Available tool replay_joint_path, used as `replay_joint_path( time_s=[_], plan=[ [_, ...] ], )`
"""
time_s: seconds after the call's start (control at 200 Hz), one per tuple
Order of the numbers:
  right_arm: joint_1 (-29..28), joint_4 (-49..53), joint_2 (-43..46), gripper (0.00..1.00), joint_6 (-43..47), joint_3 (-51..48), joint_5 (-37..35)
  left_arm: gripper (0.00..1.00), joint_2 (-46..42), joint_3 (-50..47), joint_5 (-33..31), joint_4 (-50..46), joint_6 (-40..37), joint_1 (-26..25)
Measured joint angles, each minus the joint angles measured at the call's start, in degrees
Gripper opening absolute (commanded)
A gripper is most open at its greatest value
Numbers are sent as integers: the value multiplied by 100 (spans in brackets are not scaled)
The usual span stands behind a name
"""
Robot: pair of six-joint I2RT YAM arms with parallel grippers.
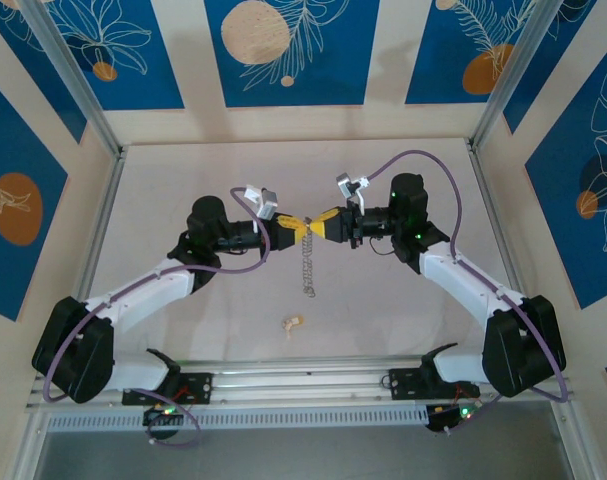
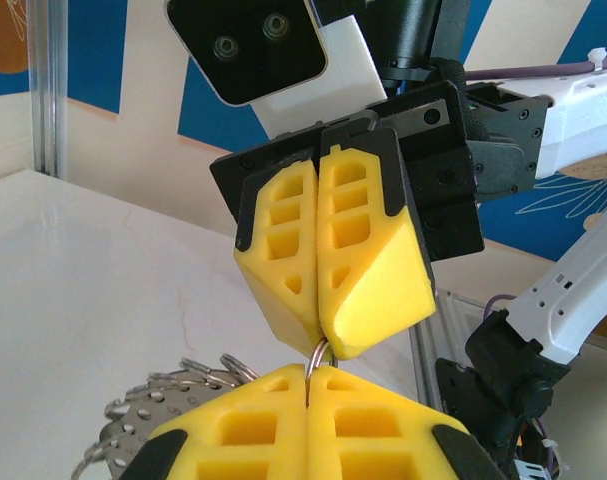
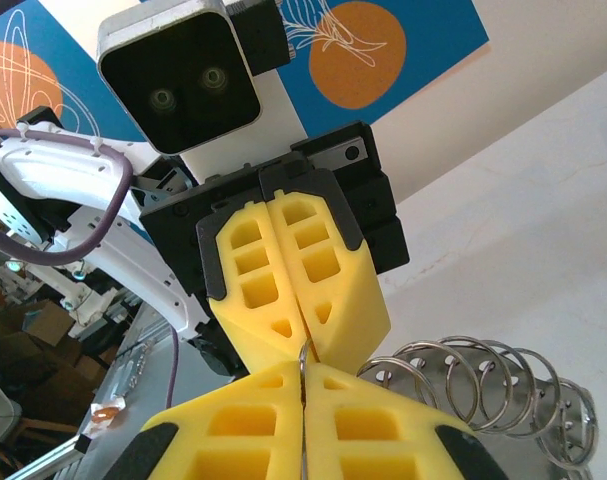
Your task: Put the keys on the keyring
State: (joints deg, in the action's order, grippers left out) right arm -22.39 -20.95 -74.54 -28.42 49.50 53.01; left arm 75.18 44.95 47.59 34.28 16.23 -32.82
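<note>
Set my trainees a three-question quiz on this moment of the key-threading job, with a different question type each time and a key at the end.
1. True or false: the left gripper and the right gripper meet tip to tip, both shut on the keyring.
2. Where is the key?
A. Lying loose on the table, apart from the keyring
B. Pinched in the left gripper
C. Already threaded on the keyring
3. Fill the gap: the fingers of both grippers are coloured ___.

Key: 1 true; 2 A; 3 yellow.
</note>
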Motion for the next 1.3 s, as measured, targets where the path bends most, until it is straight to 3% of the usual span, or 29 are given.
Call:
replay_joint_path(
  time_s=[0.61, 0.75, 1.07, 1.155, 1.3],
  plan=[
    [-39, -4, -74, 13, 2, 35, 39, 0, 2, 0, 2, -4, 0, 0],
    [-48, -15, -74, 0, 31, 35, 39, 0, 2, 0, 0, -4, 0, 0],
    [-48, -63, -74, 0, 59, 33, 31, 0, 2, 0, 0, 20, 26, 0],
    [-42, -144, -74, 0, 35, 24, 15, 11, 0, -2, -2, 63, 46, 0],
    [-2, -267, -74, 0, -81, -17, -28, 18, -11, -44, 0, 238, 103, 0]
  ],
)
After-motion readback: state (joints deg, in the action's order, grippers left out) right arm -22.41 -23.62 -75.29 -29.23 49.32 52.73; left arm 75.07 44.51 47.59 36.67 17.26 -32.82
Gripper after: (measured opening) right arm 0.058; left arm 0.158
